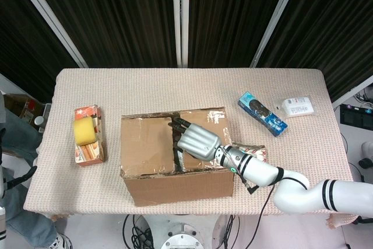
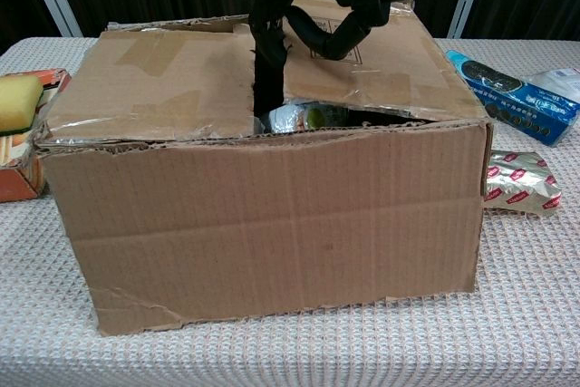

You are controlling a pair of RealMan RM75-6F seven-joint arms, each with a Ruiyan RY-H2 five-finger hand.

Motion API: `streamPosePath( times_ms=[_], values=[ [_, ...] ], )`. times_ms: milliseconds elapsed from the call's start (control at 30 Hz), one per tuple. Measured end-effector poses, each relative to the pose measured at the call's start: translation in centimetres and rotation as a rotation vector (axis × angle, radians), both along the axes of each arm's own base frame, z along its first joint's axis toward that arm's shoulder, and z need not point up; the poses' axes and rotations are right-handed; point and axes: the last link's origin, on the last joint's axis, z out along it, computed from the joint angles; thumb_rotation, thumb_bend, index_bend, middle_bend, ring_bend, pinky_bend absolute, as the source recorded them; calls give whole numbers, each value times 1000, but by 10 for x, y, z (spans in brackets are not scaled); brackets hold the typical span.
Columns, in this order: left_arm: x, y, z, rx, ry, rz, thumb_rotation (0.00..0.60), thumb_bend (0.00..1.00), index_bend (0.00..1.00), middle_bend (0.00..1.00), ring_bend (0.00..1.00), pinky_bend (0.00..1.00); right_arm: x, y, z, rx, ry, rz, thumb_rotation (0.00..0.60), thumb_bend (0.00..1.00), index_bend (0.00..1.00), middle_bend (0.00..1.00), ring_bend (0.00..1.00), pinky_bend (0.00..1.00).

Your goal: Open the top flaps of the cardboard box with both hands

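The cardboard box (image 1: 175,185) sits near the table's front edge, mid-table. My right hand (image 1: 198,140) lies over its top seam. Its dark fingers (image 2: 267,61) reach down into the seam and hook under the right flap (image 2: 408,70), with the thumb curled above it. That flap is lifted a little at its inner edge, and a gap shows a silver packet (image 2: 304,118) inside. The left flap (image 2: 154,79) lies flat and taped. Only a dark bit of my left hand (image 1: 26,176) shows, off the table's left edge, far from the box.
An orange carton with a yellow sponge (image 1: 84,130) on it lies left of the box. A silver-and-red foil pack (image 2: 517,183) sits against the box's right side. A blue biscuit pack (image 1: 262,114) and a white packet (image 1: 297,107) lie at the back right.
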Motion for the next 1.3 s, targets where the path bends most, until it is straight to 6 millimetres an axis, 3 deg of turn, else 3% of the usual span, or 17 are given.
streamPosePath(
  times_ms=[233,467,1300],
  values=[
    [4,1,2,-3,-4,-16,600,93,59,108,81,191,2,3,29,-46,-70,-4,600,899,548,442,0,0],
    [8,4,0,-11,-12,-28,600,92,59,108,81,190,-8,12,64,-96,-120,4,600,900,543,421,0,0],
    [30,15,-16,-72,17,-58,600,92,60,107,81,190,-70,31,125,-151,-234,-39,600,900,440,296,0,0]
  ],
)
